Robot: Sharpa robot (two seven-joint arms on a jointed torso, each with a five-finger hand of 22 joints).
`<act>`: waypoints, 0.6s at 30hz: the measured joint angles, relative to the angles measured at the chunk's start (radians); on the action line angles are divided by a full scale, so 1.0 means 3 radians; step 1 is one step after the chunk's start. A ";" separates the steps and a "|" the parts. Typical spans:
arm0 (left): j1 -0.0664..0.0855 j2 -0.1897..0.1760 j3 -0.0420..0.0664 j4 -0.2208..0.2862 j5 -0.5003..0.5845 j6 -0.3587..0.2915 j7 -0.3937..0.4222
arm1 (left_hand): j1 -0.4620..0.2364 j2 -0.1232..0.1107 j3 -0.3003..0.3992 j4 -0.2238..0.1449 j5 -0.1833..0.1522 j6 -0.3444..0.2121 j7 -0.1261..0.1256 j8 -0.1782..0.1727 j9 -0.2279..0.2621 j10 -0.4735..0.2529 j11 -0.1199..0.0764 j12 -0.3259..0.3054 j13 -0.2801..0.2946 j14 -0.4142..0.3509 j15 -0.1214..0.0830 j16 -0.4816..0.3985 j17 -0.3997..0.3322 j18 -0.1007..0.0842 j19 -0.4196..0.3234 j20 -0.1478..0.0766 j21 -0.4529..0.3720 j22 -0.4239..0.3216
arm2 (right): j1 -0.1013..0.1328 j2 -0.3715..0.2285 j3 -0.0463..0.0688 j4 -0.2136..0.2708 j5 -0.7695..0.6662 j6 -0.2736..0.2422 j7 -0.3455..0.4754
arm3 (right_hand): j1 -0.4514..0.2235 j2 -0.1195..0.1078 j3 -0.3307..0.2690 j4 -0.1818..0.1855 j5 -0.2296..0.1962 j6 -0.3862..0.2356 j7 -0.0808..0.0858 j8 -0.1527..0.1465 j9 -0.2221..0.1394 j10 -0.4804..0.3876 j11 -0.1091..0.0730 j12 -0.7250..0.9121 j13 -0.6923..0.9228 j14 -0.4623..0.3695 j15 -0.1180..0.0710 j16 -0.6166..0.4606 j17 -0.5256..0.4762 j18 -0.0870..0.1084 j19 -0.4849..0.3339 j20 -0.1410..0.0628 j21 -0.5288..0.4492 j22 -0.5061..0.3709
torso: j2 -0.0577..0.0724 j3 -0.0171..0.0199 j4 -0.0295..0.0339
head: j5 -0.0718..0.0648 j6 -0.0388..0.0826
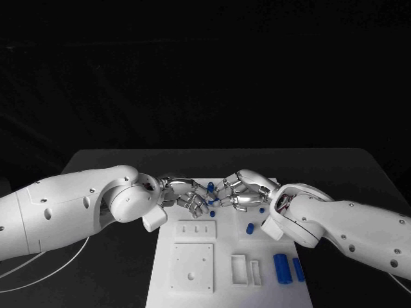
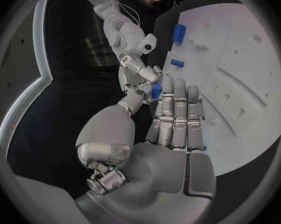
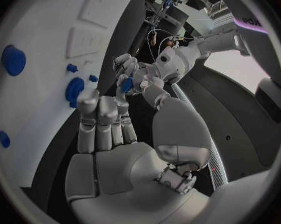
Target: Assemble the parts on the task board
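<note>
Two silver robot hands meet above the far end of the white task board [image 1: 192, 282]. A small blue part [image 1: 210, 188] is seen between the left hand [image 1: 182, 196] and the right hand [image 1: 245, 192], pinched by fingertips; which hand truly bears it cannot be told. The part is judged light, rigid and smooth, best gripped across its short sides. The wrist views reveal the blue piece at the fingertips; the head view alone shows two blue cylinders [image 1: 280, 267] lying near the board's close edge.
</note>
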 measured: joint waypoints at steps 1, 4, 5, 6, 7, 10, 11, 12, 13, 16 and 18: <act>0.0000 0.0001 0.0000 0.0001 -0.0002 -0.0007 0.0001 | 0.0000 0.0000 0.0000 0.0001 0.0054 0.0007 0.0007 0.0009 0.0017 0.0013 -0.0013 0.0010 0.0009 0.0019 -0.0007 0.0020 0.0010 -0.0003 0.0005 -0.0005 0.0006 0.0000 | 0.0000 -0.0006 0.0000 0.0003 0.0000 -0.0002 0.0003 | -0.0006 0.0006 -0.0008 -0.0008 0.0024 -0.0020 0.0013 -0.0019 -0.0007 -0.0011 0.0011 0.0000 0.0001 -0.0012 0.0012 -0.0006 0.0000 0.0000 -0.0008 0.0001 0.0000 0.0000 | 0.0000 0.0000 0.0000 | 0.0000 0.0000; 0.0001 0.0001 0.0001 0.0002 -0.0021 -0.0034 0.0001 | 0.0000 0.0000 0.0005 0.0005 0.0130 0.0012 0.0012 0.0031 0.0048 0.0053 -0.0019 0.0020 0.0026 0.0036 -0.0013 0.0043 0.0038 -0.0020 0.0017 -0.0017 0.0026 0.0001 | -0.0001 -0.0033 -0.0001 -0.0002 0.0000 -0.0016 0.0013 | -0.0071 -0.0026 -0.0083 -0.0017 0.0129 -0.0168 0.0042 -0.0107 -0.0046 -0.0071 0.0060 -0.0027 0.0001 -0.0058 0.0055 -0.0043 -0.0003 -0.0001 -0.0051 -0.0002 -0.0019 0.0000 | 0.0000 -0.0001 0.0000 | -0.0010 0.0013; 0.0001 0.0000 0.0001 0.0003 -0.0027 -0.0042 0.0000 | 0.0000 0.0000 0.0005 0.0005 0.0138 0.0012 0.0012 0.0032 0.0062 0.0060 -0.0025 0.0020 0.0031 0.0043 -0.0020 0.0049 0.0044 -0.0021 0.0017 -0.0017 0.0026 0.0002 | -0.0001 -0.0041 -0.0001 -0.0006 0.0002 -0.0024 0.0017 | -0.0106 -0.0025 -0.0119 -0.0030 0.0160 -0.0206 0.0043 -0.0137 -0.0059 -0.0090 0.0078 -0.0027 0.0001 -0.0073 0.0069 -0.0048 -0.0005 -0.0003 -0.0067 0.0001 -0.0020 0.0000 | 0.0000 -0.0001 0.0001 | -0.0013 0.0018; 0.0001 -0.0003 0.0001 0.0003 -0.0034 -0.0054 -0.0001 | 0.0000 0.0000 0.0005 0.0005 0.0158 0.0023 0.0023 0.0032 0.0068 0.0072 -0.0036 0.0020 0.0037 0.0047 -0.0024 0.0059 0.0052 -0.0021 0.0024 -0.0023 0.0026 0.0002 | -0.0001 -0.0051 -0.0001 -0.0009 0.0005 -0.0034 0.0022 | -0.0116 -0.0036 -0.0158 -0.0044 0.0187 -0.0242 0.0043 -0.0168 -0.0073 -0.0111 0.0099 -0.0026 0.0000 -0.0089 0.0089 -0.0049 -0.0007 -0.0004 -0.0085 -0.0002 -0.0038 0.0000 | 0.0000 -0.0001 0.0002 | -0.0018 0.0021; 0.0001 -0.0005 0.0001 0.0002 -0.0039 -0.0063 -0.0002 | 0.0000 0.0000 0.0005 0.0005 0.0181 0.0024 0.0024 0.0032 0.0069 0.0081 -0.0046 0.0031 0.0043 0.0049 -0.0026 0.0058 0.0058 -0.0022 0.0029 -0.0029 0.0026 0.0003 | -0.0001 -0.0060 -0.0001 -0.0009 0.0007 -0.0044 0.0027 | -0.0126 -0.0043 -0.0203 -0.0062 0.0213 -0.0270 0.0045 -0.0194 -0.0088 -0.0129 0.0117 -0.0026 0.0000 -0.0093 0.0113 -0.0055 -0.0007 -0.0008 -0.0092 -0.0008 -0.0046 0.0000 | 0.0000 -0.0002 0.0002 | -0.0018 0.0022; 0.0000 -0.0015 0.0001 -0.0001 -0.0054 -0.0094 -0.0003 | 0.0000 0.0000 0.0005 0.0005 0.0203 0.0024 0.0024 0.0047 0.0071 0.0100 -0.0040 0.0039 0.0051 0.0064 -0.0042 0.0075 0.0068 -0.0022 0.0029 -0.0029 0.0039 0.0002 | 0.0000 -0.0094 -0.0001 -0.0004 0.0009 -0.0079 0.0049 | -0.0163 -0.0039 -0.0337 -0.0109 0.0299 -0.0342 0.0060 -0.0239 -0.0111 -0.0175 0.0162 -0.0026 0.0010 -0.0130 0.0151 -0.0066 -0.0007 -0.0025 -0.0122 0.0009 -0.0066 0.0000 | 0.0000 -0.0001 0.0000 | -0.0019 0.0021; 0.0000 -0.0017 0.0001 -0.0001 -0.0056 -0.0103 -0.0003 | 0.0000 0.0000 0.0005 0.0005 0.0203 0.0024 0.0024 0.0049 0.0071 0.0107 -0.0047 0.0039 0.0051 0.0064 -0.0042 0.0081 0.0069 -0.0022 0.0032 -0.0031 0.0039 0.0002 | 0.0000 -0.0104 -0.0001 -0.0002 0.0009 -0.0090 0.0055 | -0.0163 -0.0039 -0.0367 -0.0114 0.0320 -0.0362 0.0070 -0.0239 -0.0119 -0.0186 0.0174 -0.0026 0.0015 -0.0133 0.0153 -0.0066 -0.0007 -0.0027 -0.0129 0.0004 -0.0066 0.0000 | 0.0000 0.0000 0.0000 | -0.0018 0.0019; 0.0000 -0.0020 0.0001 0.0000 -0.0057 -0.0112 -0.0003 | 0.0000 0.0000 0.0005 0.0005 0.0203 0.0024 0.0024 0.0050 0.0071 0.0108 -0.0047 0.0039 0.0053 0.0064 -0.0042 0.0081 0.0073 -0.0023 0.0039 -0.0038 0.0039 0.0002 | -0.0001 -0.0115 -0.0001 -0.0001 0.0008 -0.0101 0.0062 | -0.0163 -0.0039 -0.0395 -0.0116 0.0335 -0.0366 0.0074 -0.0250 -0.0124 -0.0190 0.0177 -0.0025 0.0016 -0.0144 0.0164 -0.0066 -0.0006 -0.0028 -0.0139 0.0003 -0.0066 0.0000 | 0.0000 0.0000 0.0000 | -0.0015 0.0016; 0.0000 -0.0023 0.0001 0.0000 -0.0057 -0.0123 -0.0003 | 0.0000 0.0000 0.0005 0.0005 0.0215 0.0024 0.0024 0.0050 0.0071 0.0108 -0.0048 0.0039 0.0056 0.0064 -0.0042 0.0081 0.0073 -0.0024 0.0041 -0.0040 0.0039 0.0002 | 0.0000 -0.0131 -0.0001 0.0002 0.0006 -0.0116 0.0072 | -0.0163 -0.0039 -0.0420 -0.0116 0.0342 -0.0367 0.0074 -0.0258 -0.0127 -0.0190 0.0178 -0.0026 0.0017 -0.0144 0.0165 -0.0066 -0.0004 -0.0028 -0.0139 0.0003 -0.0066 0.0000 | 0.0000 0.0000 0.0000 | -0.0013 0.0014; 0.0000 -0.0035 0.0001 0.0000 -0.0046 -0.0140 0.0008 | 0.0000 -0.0001 0.0004 0.0005 0.0235 0.0036 0.0035 0.0051 0.0071 0.0116 -0.0055 0.0039 0.0062 0.0076 -0.0053 0.0081 0.0081 -0.0024 0.0041 -0.0040 0.0039 0.0002 | -0.0001 -0.0174 -0.0001 0.0013 -0.0009 -0.0147 0.0096 | -0.0163 -0.0039 -0.0448 -0.0116 0.0348 -0.0380 0.0087 -0.0258 -0.0129 -0.0208 0.0195 -0.0026 0.0017 -0.0155 0.0175 -0.0068 0.0001 -0.0028 -0.0151 0.0015 -0.0079 -0.0001 | 0.0000 0.0000 -0.0002 | -0.0008 0.0010; 0.0000 -0.0047 0.0001 0.0000 0.0002 -0.0139 0.0024 | -0.0001 -0.0001 0.0004 0.0005 0.0267 0.0036 0.0036 0.0051 0.0080 0.0120 -0.0059 0.0039 0.0066 0.0076 -0.0053 0.0081 0.0086 -0.0024 0.0041 -0.0040 0.0039 0.0002 | -0.0001 -0.0203 -0.0001 0.0014 -0.0022 -0.0170 0.0116 | -0.0163 -0.0039 -0.0464 -0.0118 0.0348 -0.0385 0.0091 -0.0258 -0.0129 -0.0208 0.0195 -0.0026 0.0017 -0.0155 0.0176 -0.0068 0.0001 -0.0029 -0.0151 0.0015 -0.0079 -0.0001 | 0.0000 0.0000 -0.0003 | -0.0004 0.0006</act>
